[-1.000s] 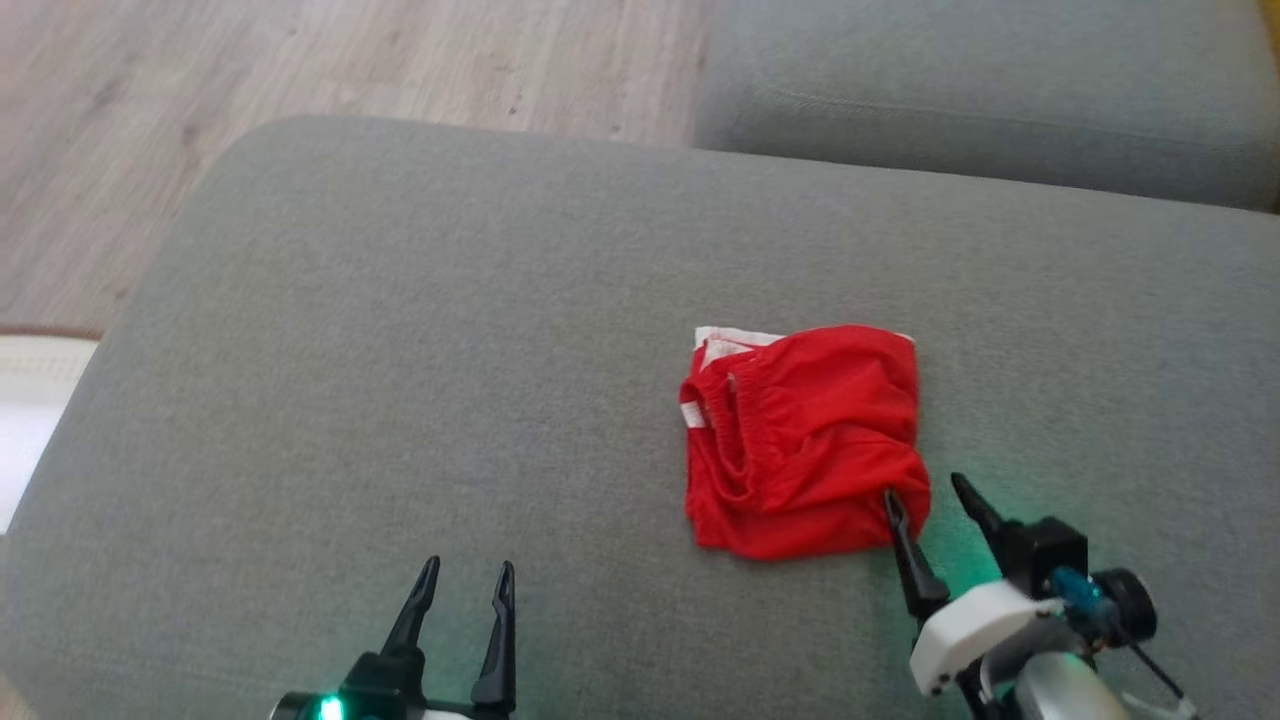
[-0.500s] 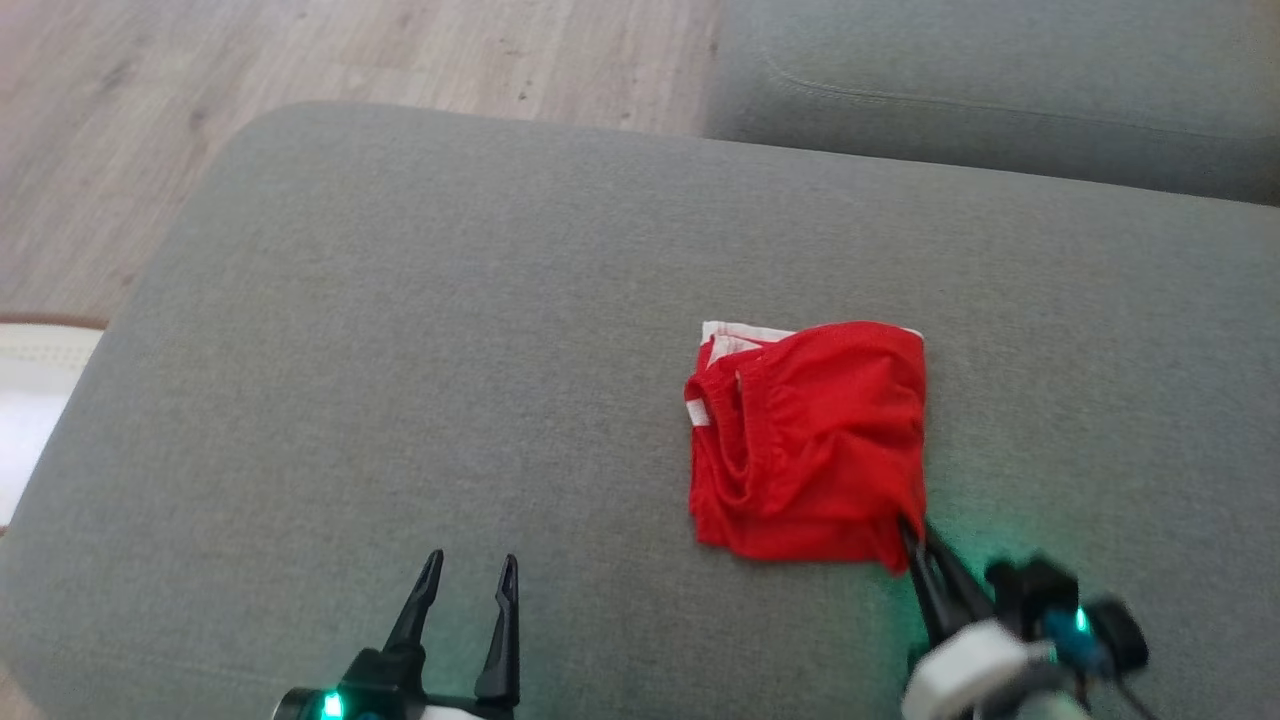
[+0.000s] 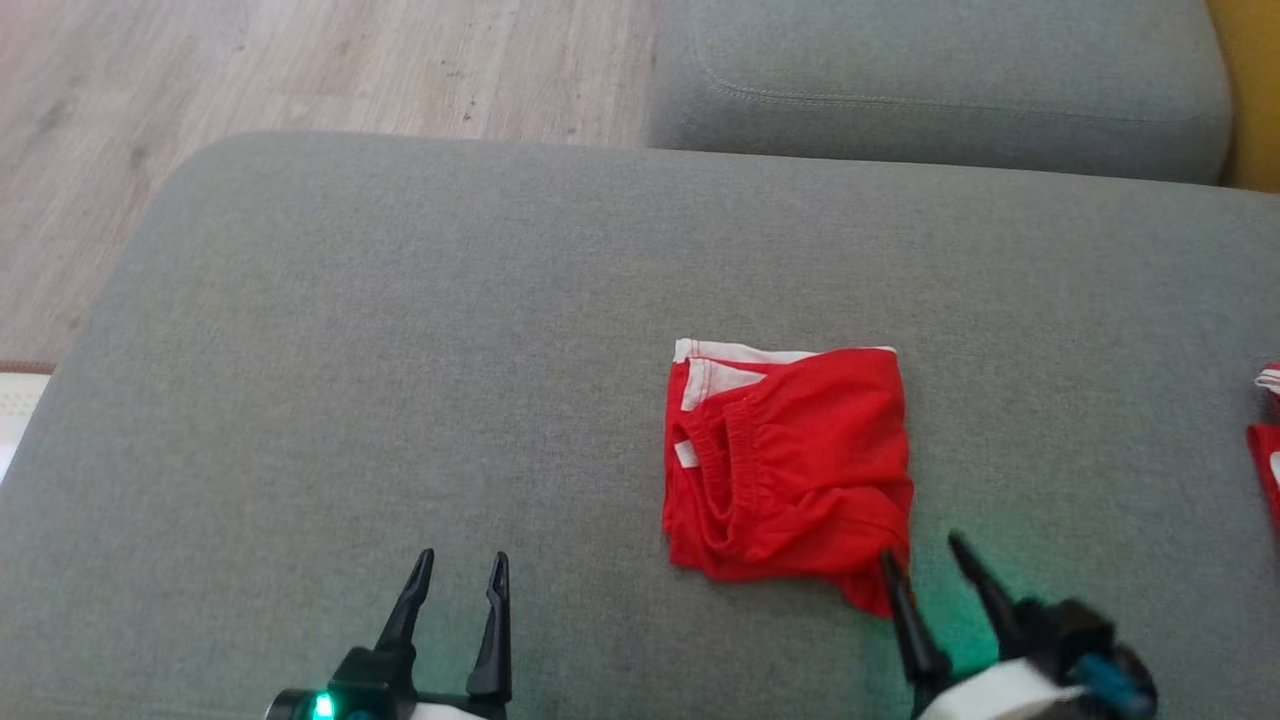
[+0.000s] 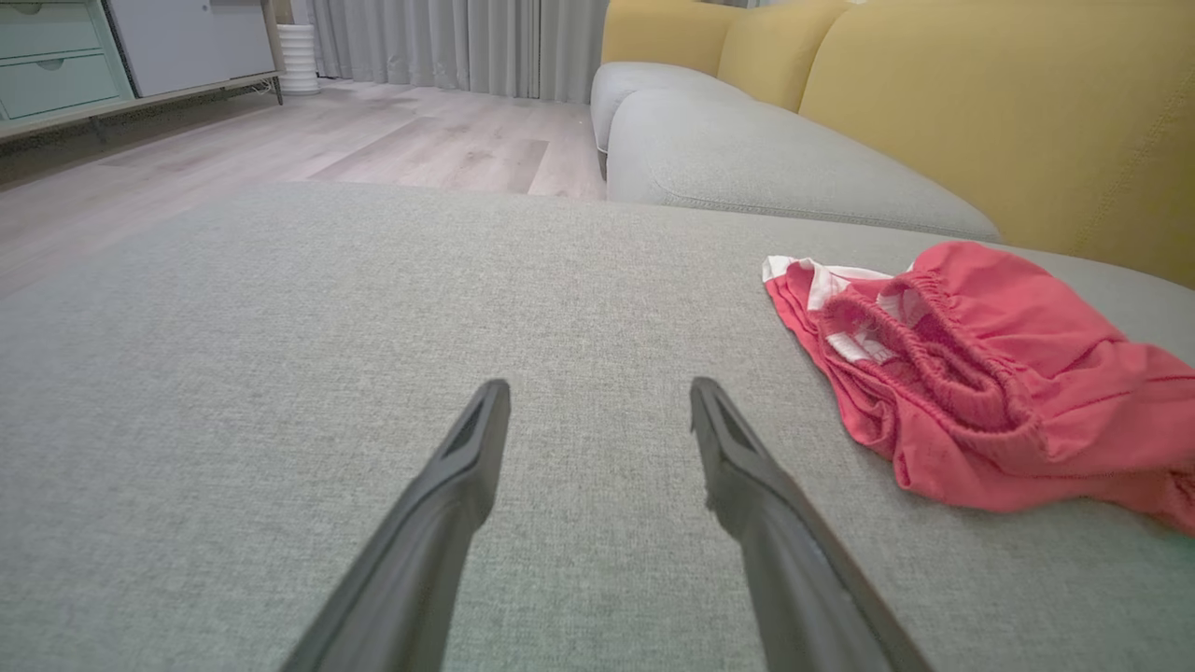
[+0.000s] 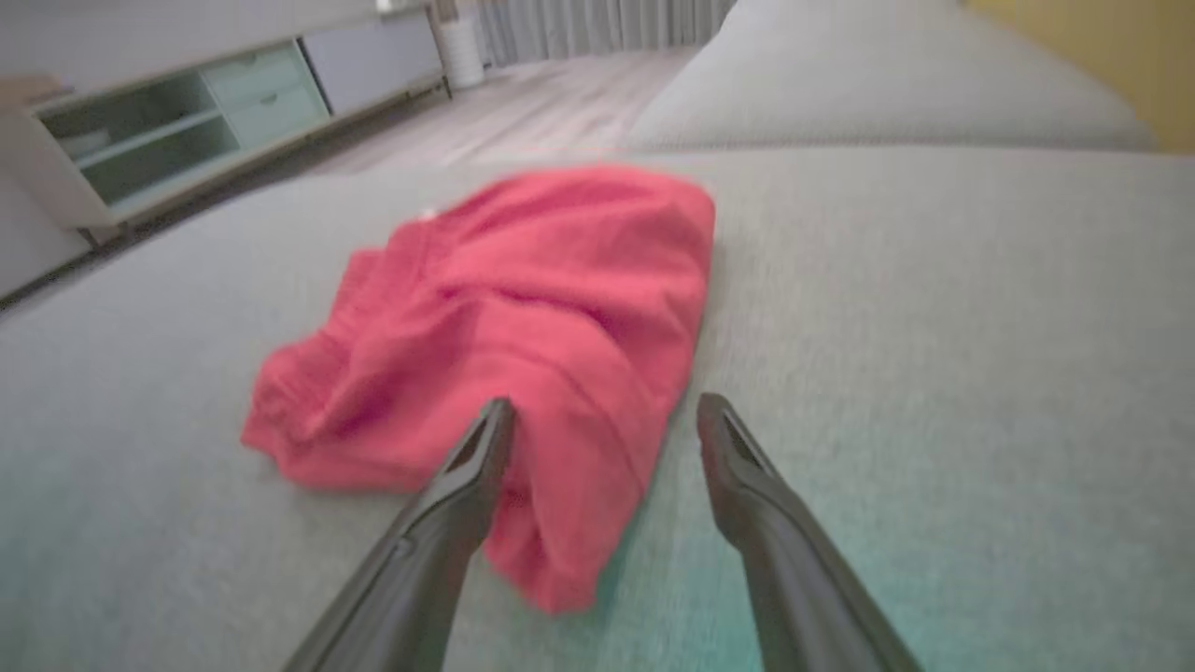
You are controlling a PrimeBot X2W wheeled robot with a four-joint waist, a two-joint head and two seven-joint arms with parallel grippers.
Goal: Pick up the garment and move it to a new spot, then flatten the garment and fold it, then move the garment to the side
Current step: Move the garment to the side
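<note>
Right end effector (image 3: 920,548) low over sofa (image 3: 400,350), fingers spread, empty, one finger at near corner of garment (image 3: 790,460). Left end effector (image 3: 462,555) spread, empty, well left of garment.

Soft daylight made it all bright. My right wrist view was fuzzy (the head view was sharper), and green light glowed on the cushion (image 3: 400,350) by my right gripper (image 3: 920,550).
</note>
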